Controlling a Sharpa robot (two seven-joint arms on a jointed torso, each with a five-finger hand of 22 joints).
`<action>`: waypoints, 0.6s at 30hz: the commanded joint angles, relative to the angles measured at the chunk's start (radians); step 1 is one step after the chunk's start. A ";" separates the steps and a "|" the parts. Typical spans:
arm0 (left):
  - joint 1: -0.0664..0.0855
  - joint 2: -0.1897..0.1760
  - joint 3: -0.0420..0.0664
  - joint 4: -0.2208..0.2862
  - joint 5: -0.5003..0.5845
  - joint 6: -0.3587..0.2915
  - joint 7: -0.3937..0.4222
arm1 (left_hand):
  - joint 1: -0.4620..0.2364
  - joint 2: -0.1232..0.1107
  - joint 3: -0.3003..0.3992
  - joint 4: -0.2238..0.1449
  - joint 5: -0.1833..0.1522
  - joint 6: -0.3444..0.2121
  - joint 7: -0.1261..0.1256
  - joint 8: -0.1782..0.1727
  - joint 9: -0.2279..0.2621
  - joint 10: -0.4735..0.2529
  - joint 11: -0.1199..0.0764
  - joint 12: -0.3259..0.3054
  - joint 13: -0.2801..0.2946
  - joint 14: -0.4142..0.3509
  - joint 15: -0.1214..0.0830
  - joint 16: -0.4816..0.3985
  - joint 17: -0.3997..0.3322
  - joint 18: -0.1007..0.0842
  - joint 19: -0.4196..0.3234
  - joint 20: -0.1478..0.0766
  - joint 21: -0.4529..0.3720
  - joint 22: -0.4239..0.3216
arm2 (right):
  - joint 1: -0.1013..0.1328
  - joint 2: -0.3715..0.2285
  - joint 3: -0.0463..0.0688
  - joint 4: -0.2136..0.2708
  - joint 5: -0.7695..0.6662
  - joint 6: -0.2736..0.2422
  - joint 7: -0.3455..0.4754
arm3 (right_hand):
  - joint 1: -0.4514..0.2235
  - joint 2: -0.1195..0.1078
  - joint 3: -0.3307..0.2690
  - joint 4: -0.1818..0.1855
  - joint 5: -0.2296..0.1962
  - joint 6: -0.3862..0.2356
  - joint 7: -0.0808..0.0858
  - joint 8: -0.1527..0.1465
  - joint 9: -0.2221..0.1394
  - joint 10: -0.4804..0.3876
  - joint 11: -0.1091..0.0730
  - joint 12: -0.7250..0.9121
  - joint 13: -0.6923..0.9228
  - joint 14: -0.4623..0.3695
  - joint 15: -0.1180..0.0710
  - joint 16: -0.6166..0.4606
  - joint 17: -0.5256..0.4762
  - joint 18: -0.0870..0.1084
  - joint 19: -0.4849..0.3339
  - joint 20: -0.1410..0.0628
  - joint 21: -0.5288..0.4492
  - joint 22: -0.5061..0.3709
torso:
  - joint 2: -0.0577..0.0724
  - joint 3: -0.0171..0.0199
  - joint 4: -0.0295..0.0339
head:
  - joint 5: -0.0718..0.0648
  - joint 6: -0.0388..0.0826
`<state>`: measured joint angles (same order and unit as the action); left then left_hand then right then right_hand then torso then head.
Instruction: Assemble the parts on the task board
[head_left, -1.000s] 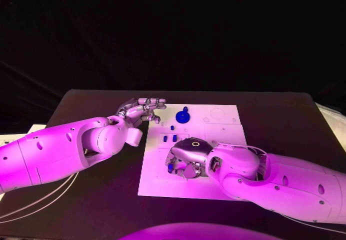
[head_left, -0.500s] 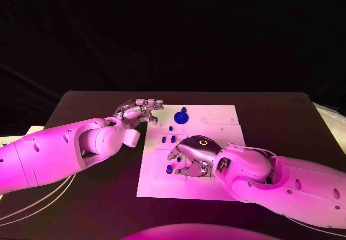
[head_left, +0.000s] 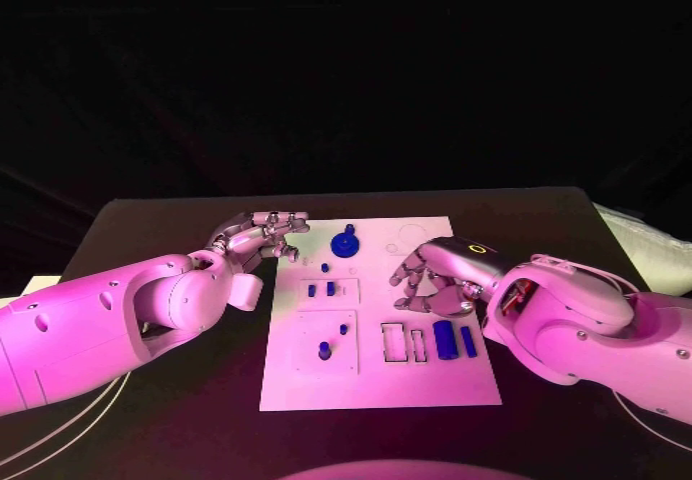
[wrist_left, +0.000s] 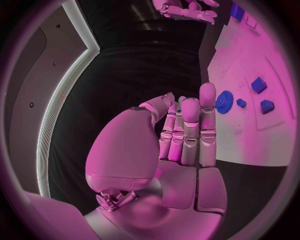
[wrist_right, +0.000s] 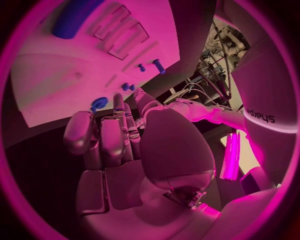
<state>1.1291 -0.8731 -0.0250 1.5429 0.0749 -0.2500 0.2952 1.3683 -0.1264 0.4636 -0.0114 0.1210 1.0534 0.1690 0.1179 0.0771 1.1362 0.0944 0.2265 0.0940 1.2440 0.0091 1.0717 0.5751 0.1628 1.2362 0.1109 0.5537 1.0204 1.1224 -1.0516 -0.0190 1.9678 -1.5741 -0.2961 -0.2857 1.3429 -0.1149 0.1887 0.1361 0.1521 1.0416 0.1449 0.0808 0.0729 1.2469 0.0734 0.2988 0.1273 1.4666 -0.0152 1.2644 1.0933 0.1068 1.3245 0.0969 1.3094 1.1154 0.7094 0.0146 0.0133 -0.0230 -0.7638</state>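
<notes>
The white task board (head_left: 378, 385) lies in the middle of the table. A blue gear (head_left: 345, 243) stands near its far edge, with small blue pieces (head_left: 326, 289) below it and two more (head_left: 325, 350) lower down. Two blue blocks (head_left: 446, 338) sit at the board's near right. My left hand (head_left: 260, 235) hovers at the board's far left corner, fingers loosely bent and holding nothing; the left wrist view shows those fingers (wrist_left: 189, 130) upright beside the gear (wrist_left: 224, 101). My right hand (head_left: 434, 270) hangs over the board's right half, fingers apart and pointing down, with nothing in it.
The black table (head_left: 159, 225) surrounds the board on all sides. Empty rectangular slots (head_left: 394, 342) lie beside the blue blocks. My right forearm (head_left: 591, 320) covers the table to the board's right. The left forearm (head_left: 101, 325) covers the table on the left.
The head camera has shifted. My right hand has lifted off the board's near left area and moved to its right half, uncovering the blue blocks. The left hand has hardly moved.
</notes>
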 joint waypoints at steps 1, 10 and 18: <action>0.000 -0.001 0.001 0.011 -0.006 0.019 0.003 | 0.004 0.008 -0.004 -0.001 -0.002 -0.001 0.002 0.006 -0.001 -0.006 0.001 0.006 0.001 -0.005 0.002 -0.005 -0.001 0.017 -0.006 0.000 -0.005 -0.001 | 0.004 -0.051 -0.010 0.015 0.148 0.036 -0.136 | -0.035 -0.016 -0.031 0.033 0.037 0.004 -0.017 0.011 0.003 0.093 -0.032 0.065 0.045 0.048 -0.017 0.029 0.033 -0.022 0.035 -0.016 0.041 0.062 | 0.000 -0.0024 -0.0076 | -0.022 0.007; 0.000 -0.002 0.001 0.025 -0.006 0.020 0.002 | 0.004 0.008 -0.004 -0.001 -0.002 -0.001 0.002 0.006 -0.001 -0.006 0.001 0.006 0.001 -0.005 0.002 -0.005 -0.001 0.017 -0.006 0.000 -0.005 -0.001 | 0.005 -0.159 -0.042 0.035 0.197 0.087 -0.257 | -0.042 0.010 -0.219 0.152 0.129 -0.030 -0.030 0.102 0.014 0.078 -0.047 0.746 0.796 0.054 -0.030 0.128 0.156 -0.044 0.079 -0.030 0.118 0.179 | -0.001 -0.0041 -0.0175 | -0.034 0.011; -0.001 -0.002 0.001 0.021 -0.006 0.021 0.002 | 0.004 0.008 -0.004 -0.001 -0.002 -0.001 0.002 0.006 -0.001 -0.006 0.001 0.006 0.001 -0.005 0.002 -0.005 -0.001 0.017 -0.006 0.000 -0.005 -0.001 | -0.008 -0.170 -0.054 0.051 0.155 0.122 -0.289 | -0.082 0.040 -0.281 0.154 0.123 -0.030 -0.035 0.142 0.020 0.095 -0.046 0.840 0.924 0.056 -0.028 0.145 0.180 -0.047 0.086 -0.030 0.130 0.199 | -0.001 -0.0050 -0.0161 | -0.037 0.011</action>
<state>1.1289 -0.8758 -0.0250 1.5631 0.0730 -0.2487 0.2934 1.3683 -0.1264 0.4636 -0.0114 0.1210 1.0534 0.1690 0.1179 0.0771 1.1362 0.0945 0.2265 0.0939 1.2441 0.0092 1.0717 0.5752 0.1627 1.2362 0.1109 0.5537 1.0205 1.1169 -1.2237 -0.0722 2.0156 -1.4069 -0.2190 -0.5303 1.2673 -0.0803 -0.0876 0.2900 0.2786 1.0163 0.1157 0.2165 0.0919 1.3326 0.0297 1.1346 1.0456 1.4686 -0.0485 1.4051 1.2723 0.0760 1.4046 0.0670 1.4331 1.3082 0.7081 0.0104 -0.0035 -0.0586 -0.7524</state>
